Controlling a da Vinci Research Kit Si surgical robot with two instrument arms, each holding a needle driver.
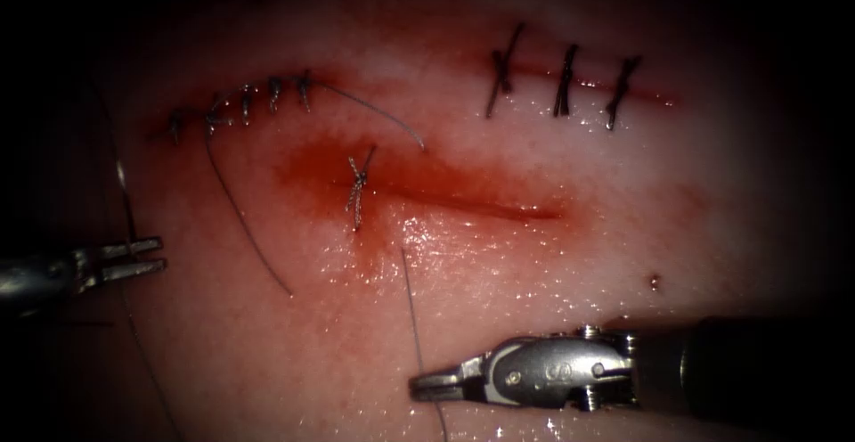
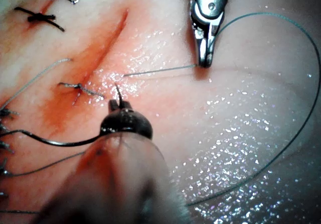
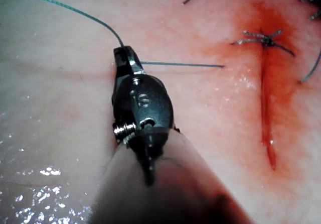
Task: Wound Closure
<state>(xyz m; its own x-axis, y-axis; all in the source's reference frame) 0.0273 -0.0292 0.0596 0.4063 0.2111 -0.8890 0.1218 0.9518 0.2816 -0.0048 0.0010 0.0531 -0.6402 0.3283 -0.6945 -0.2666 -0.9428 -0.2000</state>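
The open cut [image 1: 463, 201] runs across the tissue [image 1: 623, 184], ringed by red fluid, with one knotted stitch [image 1: 356, 184] near its left end. My right tool [image 1: 427, 384] lies in front of the cut, jaws shut on the thin thread [image 1: 410, 308]. The thread's free end lies on the tissue just in front of the cut. The same grip shows in the left wrist view [image 2: 205, 61] and the right wrist view [image 3: 120, 50]. From there the thread sweeps off in a wide loop [image 2: 311, 98]. My left tool [image 1: 147, 259] stands far left, jaws slightly apart, and the curved needle [image 1: 125, 201] crosses them.
Two other closed cuts lie behind: one with several small stitches [image 1: 245, 103] at the back left, with long loose tails [image 1: 245, 219], and one with three dark stitches [image 1: 563, 81] at the back right. A small dark spot [image 1: 655, 282] marks the tissue at the right.
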